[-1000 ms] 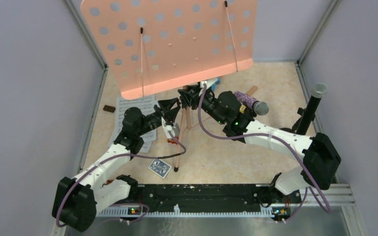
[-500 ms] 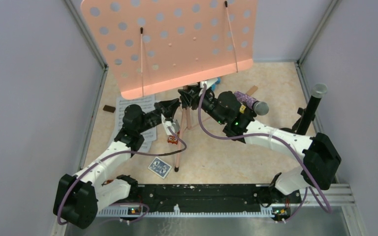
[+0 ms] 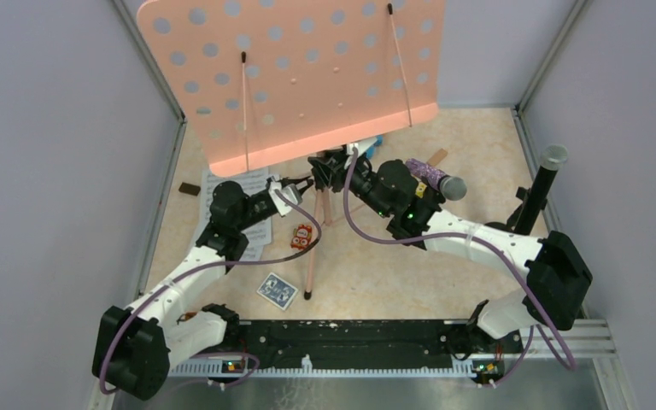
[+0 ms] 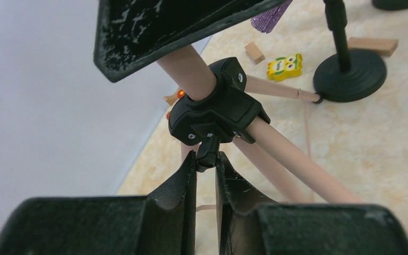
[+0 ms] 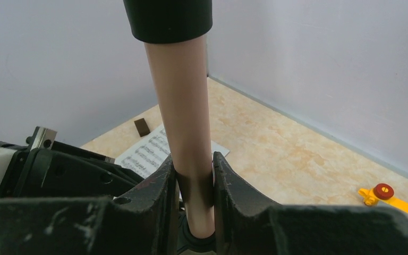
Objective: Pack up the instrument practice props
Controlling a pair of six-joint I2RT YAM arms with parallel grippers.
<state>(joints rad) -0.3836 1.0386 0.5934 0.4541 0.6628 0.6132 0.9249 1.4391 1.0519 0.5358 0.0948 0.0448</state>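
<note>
Beige marbled tabletop [image 3: 393, 282], lilac walls all round, that's the box I'm in. Salmon-pink perforated music rack [image 3: 299, 77] stands mid-table on its tripod legs, desk tipped toward the back wall.

My left gripper [image 4: 206, 159] is squeezed down narrow on the little black lever [image 4: 208, 150] poking out of the black hub [image 4: 215, 109] where the legs meet the pole. My right gripper [image 5: 193, 170] is clamped on the pink pole [image 5: 183, 106] itself, just above that hub, a finger pressed on each side.

Sheet music [image 3: 243, 188] lies flat under my left arm, near the left wall. Purple-glitter microphone [image 3: 431, 179] is held up in its holder just behind my right wrist. Black grey-headed microphone [image 3: 547, 179] stands in its holder by the right wall. One round-based mic holder [image 4: 350, 74] stands right at the tip of a tripod leg, with a yellow owl toy [image 4: 284, 66] near it. Blue card pack [image 3: 277, 291] sits beside the foot of the front leg.
</note>
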